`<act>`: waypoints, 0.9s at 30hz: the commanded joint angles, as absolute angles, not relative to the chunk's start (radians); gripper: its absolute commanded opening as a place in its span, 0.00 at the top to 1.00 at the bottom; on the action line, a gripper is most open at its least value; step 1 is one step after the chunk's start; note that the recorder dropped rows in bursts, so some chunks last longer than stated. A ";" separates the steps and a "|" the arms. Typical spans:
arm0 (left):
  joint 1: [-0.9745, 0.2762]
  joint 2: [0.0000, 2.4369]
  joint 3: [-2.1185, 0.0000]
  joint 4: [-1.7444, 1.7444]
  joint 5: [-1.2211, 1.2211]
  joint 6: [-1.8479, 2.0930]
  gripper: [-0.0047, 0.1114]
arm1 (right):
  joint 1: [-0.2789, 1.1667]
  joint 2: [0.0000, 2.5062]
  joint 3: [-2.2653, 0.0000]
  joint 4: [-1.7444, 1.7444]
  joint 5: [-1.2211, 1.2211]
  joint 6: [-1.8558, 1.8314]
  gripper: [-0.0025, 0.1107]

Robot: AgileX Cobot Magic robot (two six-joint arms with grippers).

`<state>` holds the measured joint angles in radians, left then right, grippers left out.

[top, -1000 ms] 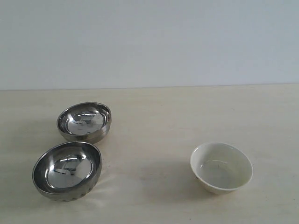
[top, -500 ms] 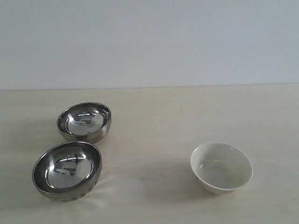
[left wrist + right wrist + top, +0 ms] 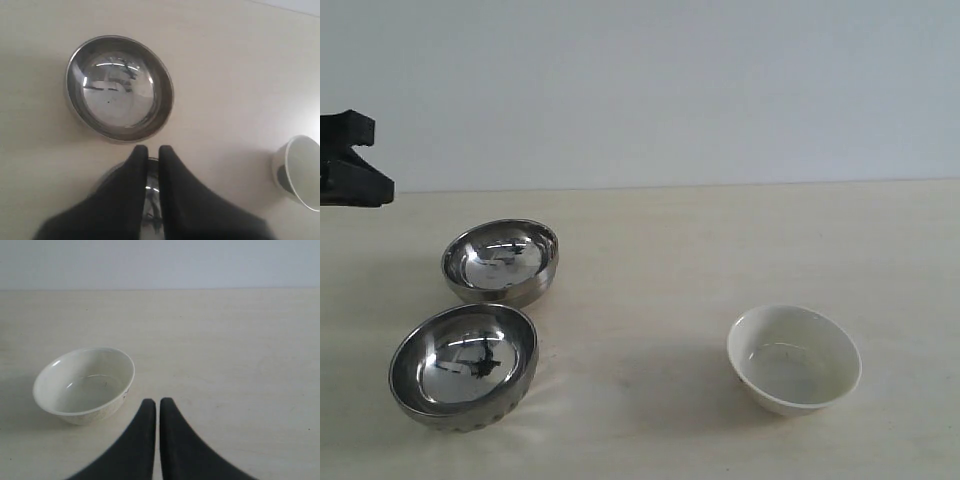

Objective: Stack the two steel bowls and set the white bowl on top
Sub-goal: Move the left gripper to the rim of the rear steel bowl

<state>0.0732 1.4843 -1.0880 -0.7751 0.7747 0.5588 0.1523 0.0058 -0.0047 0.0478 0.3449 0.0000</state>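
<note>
Steel bowls, two, mirror-bright, upright on the pale table (image 3: 670, 230), left of the exterior view; far steel bowl (image 3: 501, 260) towards the wall, near steel bowl (image 3: 463, 365) in front of it and a little further left; the pair lay just beside each other, rims close, whether touching could not be told; neither was nested in the other; each inside showed dark reflections.

White bowl (image 3: 793, 358), glossy cream, upright, with nothing in it; it stood alone on the right of the table, well apart from the steel pair, roughly level with the near one.

Left gripper (image 3: 153, 150), black, fingers drawn together with only a thin slit between them, gripping nothing; it hung high to the left of the near steel bowl, of which the left wrist view showed only slivers of rim and metal behind the fingers (image 3: 132, 180); the far steel bowl was seen whole beyond the tips, the white bowl cut by the frame edge; in the exterior view only a black part of the left arm (image 3: 350, 165) entered at the left edge, high over the table.

Right gripper (image 3: 157, 402), black, fingers likewise pressed nearly together, holding nothing; it was above bare table, near the white bowl and not touching it.
</note>
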 commanded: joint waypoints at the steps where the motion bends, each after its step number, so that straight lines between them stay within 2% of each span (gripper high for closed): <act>1: 0.068 1.652 -1.184 -0.755 0.726 0.545 0.55 | 0.148 0.000 0.000 0.042 0.342 0.000 0.98; 2: 0.068 1.701 -1.208 -0.750 0.725 0.545 0.43 | 0.148 0.000 0.000 0.042 0.342 0.000 0.98; 3: 0.068 1.735 -1.227 -0.750 0.733 0.543 0.40 | 0.148 0.000 0.000 0.042 0.342 0.000 0.98; 6: 0.045 1.823 -1.247 -0.702 0.672 0.541 0.47 | 0.148 0.000 0.000 0.042 0.342 0.000 0.98; 15: -0.059 1.997 -1.258 -0.682 0.435 0.521 0.47 | 0.148 0.000 0.000 0.042 0.342 0.000 0.98; 22: -0.068 2.080 -1.332 -0.645 0.454 0.485 0.49 | 0.148 0.000 0.000 0.042 0.342 0.000 0.98; 24: -0.068 2.089 -1.339 -0.629 0.439 0.487 0.53 | 0.148 0.000 0.000 0.042 0.342 0.000 0.98; 27: -0.068 2.089 -1.339 -0.629 0.431 0.489 0.66 | 0.148 0.000 0.000 0.042 0.342 0.000 0.98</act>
<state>-0.0610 2.0921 -1.3314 -0.6382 0.4411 0.4973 0.1523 0.0058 -0.0047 0.0478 0.3449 0.0000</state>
